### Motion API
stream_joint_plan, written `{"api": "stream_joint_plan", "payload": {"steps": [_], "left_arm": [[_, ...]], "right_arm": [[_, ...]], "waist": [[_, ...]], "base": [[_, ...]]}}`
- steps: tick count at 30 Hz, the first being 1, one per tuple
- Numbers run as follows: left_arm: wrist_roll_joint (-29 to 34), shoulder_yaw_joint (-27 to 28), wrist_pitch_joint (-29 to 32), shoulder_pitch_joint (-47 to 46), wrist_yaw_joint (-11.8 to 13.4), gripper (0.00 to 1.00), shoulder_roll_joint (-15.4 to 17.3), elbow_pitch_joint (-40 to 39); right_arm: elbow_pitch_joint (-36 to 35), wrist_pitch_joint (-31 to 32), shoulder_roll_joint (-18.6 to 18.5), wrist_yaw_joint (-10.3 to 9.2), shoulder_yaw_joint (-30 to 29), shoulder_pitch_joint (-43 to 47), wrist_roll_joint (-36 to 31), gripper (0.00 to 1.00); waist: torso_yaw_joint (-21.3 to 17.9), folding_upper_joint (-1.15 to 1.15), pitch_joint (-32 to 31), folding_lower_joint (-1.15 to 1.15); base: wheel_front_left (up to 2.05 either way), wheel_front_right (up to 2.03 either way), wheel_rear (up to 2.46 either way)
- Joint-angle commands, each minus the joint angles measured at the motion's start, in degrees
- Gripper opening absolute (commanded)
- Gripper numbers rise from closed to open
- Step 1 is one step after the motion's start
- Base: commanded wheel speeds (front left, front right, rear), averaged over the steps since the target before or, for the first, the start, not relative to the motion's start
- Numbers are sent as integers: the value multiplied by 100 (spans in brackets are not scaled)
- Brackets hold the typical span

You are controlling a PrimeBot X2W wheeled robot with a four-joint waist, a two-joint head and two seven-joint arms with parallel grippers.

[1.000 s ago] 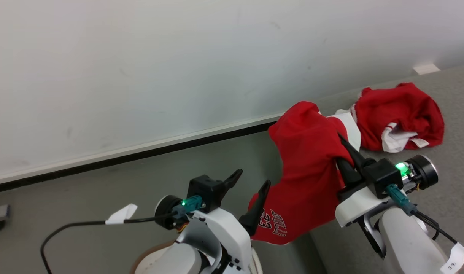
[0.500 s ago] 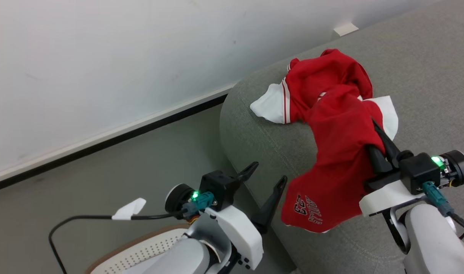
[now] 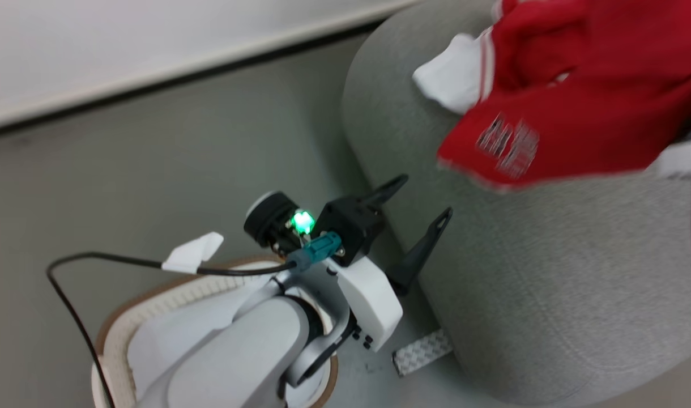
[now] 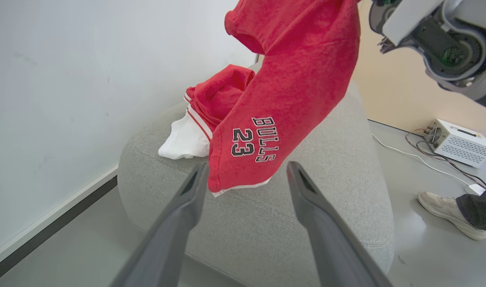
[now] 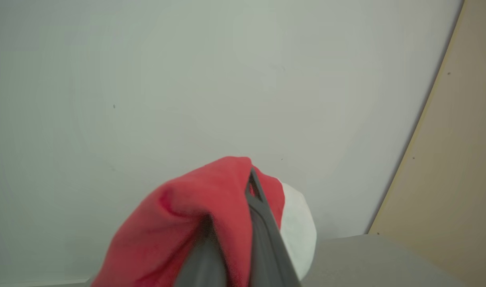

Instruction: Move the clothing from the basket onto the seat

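The red "BULLS 23" jersey [image 4: 291, 79] hangs from my right gripper [image 5: 239, 207], which is shut on a bunch of its fabric; one finger is buried in the cloth. The jersey dangles over the grey seat [image 4: 326, 223], blurred in the head view [image 3: 549, 130]. A second red and white garment [image 4: 219, 99] lies crumpled on the seat near the wall. My left gripper [image 3: 426, 195] is open and holds nothing, beside the seat's rounded end and above the white basket [image 3: 153, 294]. In its wrist view the left gripper [image 4: 246, 171] points at the jersey's hem.
A white wall with a dark baseboard [image 3: 153, 79] runs behind the seat. A patterned silver strip [image 3: 422, 351] lies on the floor at the seat's foot. To the right are a person's shoe [image 4: 446, 211], a white electronics box [image 4: 458, 141] and cables.
The head camera has tilted down and turned, so the basket and seat show more fully. The right gripper has carried the jersey farther over the seat. The left gripper stays open.
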Motion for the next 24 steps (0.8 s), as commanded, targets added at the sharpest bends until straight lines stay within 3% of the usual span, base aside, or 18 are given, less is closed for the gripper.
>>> {"api": "stream_joint_plan", "payload": {"steps": [1,10,17,18,19,20,21,22,24], "left_arm": [[70,9,25,-103,-30,100,50,-38],[226,109,-43,-612,-98,100,125,-229],[214,216,-321,-557,-36,100,196,-177],[213,226,-340,-538,-33,100,221,-168],[188,245,-369,-517,-29,100,245,-158],[147,275,-385,-493,-16,100,268,-149],[94,311,-431,-467,0,100,280,-146],[73,348,-453,-449,6,100,293,-147],[37,413,-510,-395,26,100,357,-123]], "right_arm": [[35,-16,-65,-15,-73,-160,-65,0],[1181,110,-730,-15,-1457,-1670,-712,0],[2190,77,-855,-15,-2595,-1452,-1465,0],[2307,64,-829,-15,-2735,-1407,-1586,7],[2400,38,-801,-15,-2852,-1378,-1706,23],[2477,18,-762,-15,-2961,-1341,-1792,45],[2526,23,-723,-15,-3038,-1300,-1878,76],[2559,3,-683,-15,-3108,-1274,-1959,100],[2602,-16,-580,-15,-3207,-1245,-2056,100]], "waist": [[340,0,657,-1],[874,0,1669,-1],[1117,0,1833,-1],[1131,0,1832,-1],[1141,0,1828,-1],[1144,0,1809,-1],[1140,0,1782,-1],[1130,0,1756,-1],[1102,0,1702,-1]], "base": [[0,0,0],[0,0,0],[0,0,0],[0,0,0],[0,0,0],[0,0,0],[0,0,0],[0,0,0],[0,0,0]]}}
